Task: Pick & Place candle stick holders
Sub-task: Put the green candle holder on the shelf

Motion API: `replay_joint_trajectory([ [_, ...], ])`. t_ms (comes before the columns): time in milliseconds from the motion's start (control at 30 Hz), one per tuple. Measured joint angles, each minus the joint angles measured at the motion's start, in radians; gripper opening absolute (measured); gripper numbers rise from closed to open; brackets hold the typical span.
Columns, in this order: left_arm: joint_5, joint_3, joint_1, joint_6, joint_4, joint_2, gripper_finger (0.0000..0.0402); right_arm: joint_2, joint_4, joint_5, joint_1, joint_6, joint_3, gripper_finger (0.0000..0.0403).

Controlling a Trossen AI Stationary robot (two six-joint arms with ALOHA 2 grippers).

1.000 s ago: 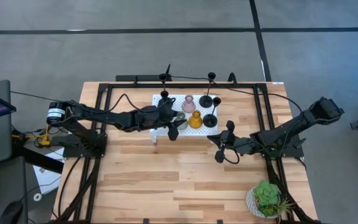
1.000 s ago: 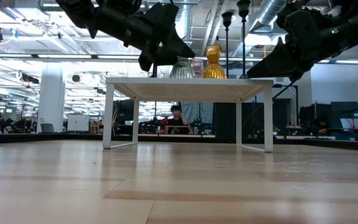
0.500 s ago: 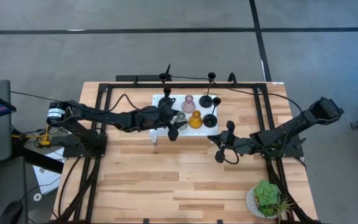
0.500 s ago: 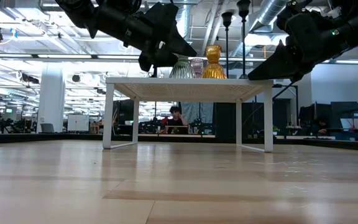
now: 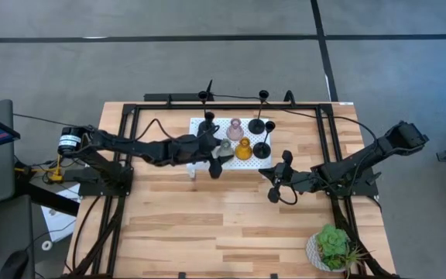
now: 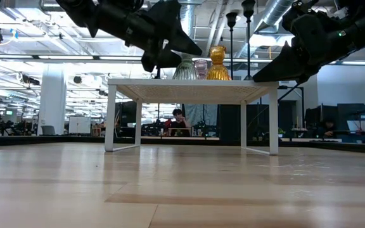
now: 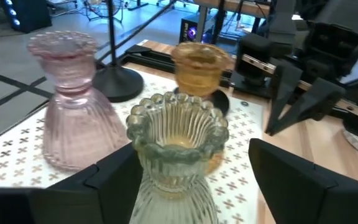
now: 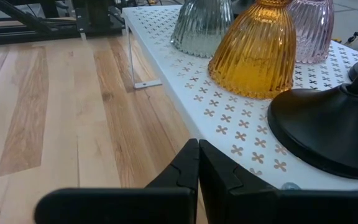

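Seven holders in view, none lifted yet. White perforated platform (image 5: 263, 159) carries three ribbed glass holders. Left gripper (image 7: 188, 171) wide open, straddling pale green holder (image 7: 178, 149), not closed. Right gripper (image 8: 197, 163) shut, empty, beside platform.

Both arms matte black, slim jointed links. Left arm (image 5: 130, 146): white-labelled silver cylinder at the base, yellow part beside it, loose black cable along the links. Right arm (image 5: 362, 161): boxy black shoulder block. Right gripper (image 8: 196, 167) fingers black, wedge-shaped.
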Motion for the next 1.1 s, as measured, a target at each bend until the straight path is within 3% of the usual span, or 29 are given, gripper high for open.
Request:
replay_joint_trajectory([
  [267,0.001,-0.001,-0.029,0.005,-0.037,-0.02,0.0272,0.0,0.0,0.0,0.0,0.0,0.0,0.0],
  [533,-0.072,-0.001,-0.038,0.001,-0.178,-0.111,0.0251,0.0,0.0,0.0,0.0,0.0,0.0,0.0],
  [800,-0.08,-0.001,-0.115,0.023,-0.201,-0.168,0.0231,0.0,0.0,0.0,0.0,-0.001,0.0,0.0],
  [1100,-0.277,-0.001,-0.235,0.111,-0.222,-0.195,0.02,0.0,0.001,0.0,0.0,-0.001,0.0,0.0],
])
